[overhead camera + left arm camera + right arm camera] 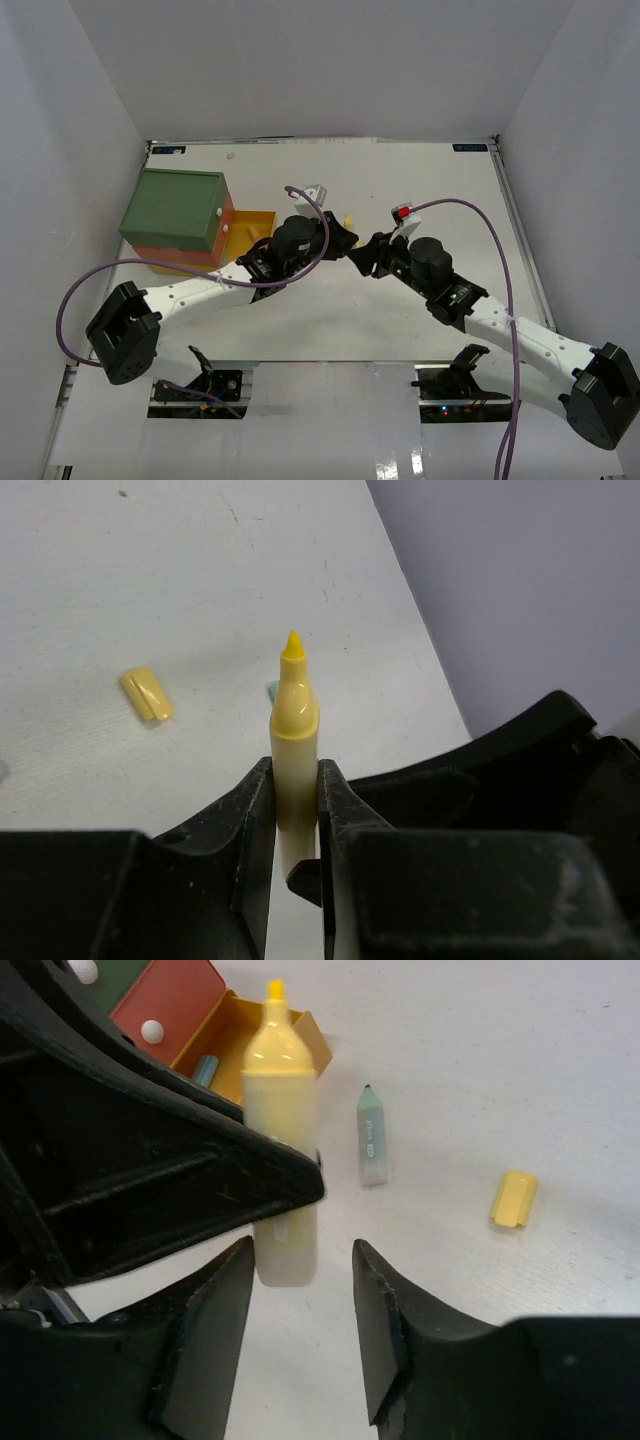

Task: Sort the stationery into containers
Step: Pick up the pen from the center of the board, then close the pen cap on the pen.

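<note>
My left gripper (pixel 296 810) is shut on an uncapped yellow highlighter (pixel 295 730), tip pointing away from the wrist. In the right wrist view the same highlighter (pixel 280 1110) hangs from the left gripper's black finger (pixel 150 1180). Its pale butt end lies between the spread fingers of my right gripper (pixel 300 1260), which is open, with a clear gap on the right side. From above, the left gripper (pixel 335 242) and the right gripper (pixel 372 255) meet mid-table. The containers (pixel 175 208) stand stacked at the left, green over red, with the yellow drawer (pixel 312 1035) pulled out and a blue pen (pixel 205 1068) inside.
A teal marker (pixel 372 1138) lies on the white table just beyond the highlighter. The loose yellow cap (pixel 515 1199) lies to its right, and the left wrist view also catches that cap (pixel 147 694). White walls enclose the table on three sides.
</note>
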